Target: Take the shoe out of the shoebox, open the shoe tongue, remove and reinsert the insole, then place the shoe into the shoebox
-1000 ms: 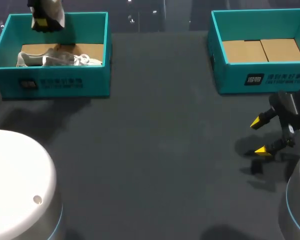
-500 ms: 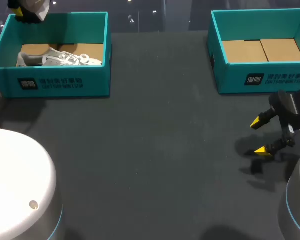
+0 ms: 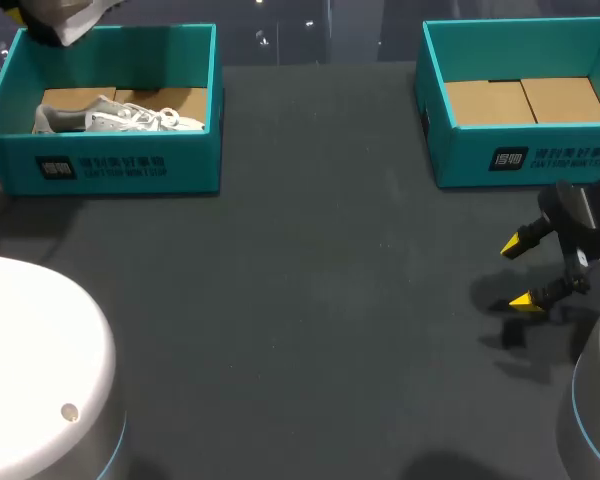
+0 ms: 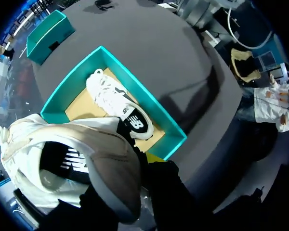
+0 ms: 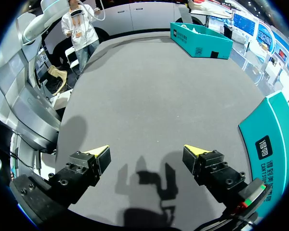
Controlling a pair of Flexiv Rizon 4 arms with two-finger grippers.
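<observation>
While my left gripper [image 4: 143,161] is pinching the shoe [image 4: 77,163] above the shoebox [image 4: 149,103], my right gripper [image 3: 521,272] is hanging spread. Tongue and insole work is waiting.

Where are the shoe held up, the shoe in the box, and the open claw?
held shoe [image 4: 108,180]: left wrist view, its grey part.
boxed shoe [image 3: 120,118]: head view, its middle.
right gripper [image 3: 518,273]: head view, between its tips.

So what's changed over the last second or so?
The left gripper, carrying the lifted shoe, swung left, from over the left shoebox to beyond its far left corner. The second shoe stayed lying in that box, and the right gripper stayed open over the table.
</observation>
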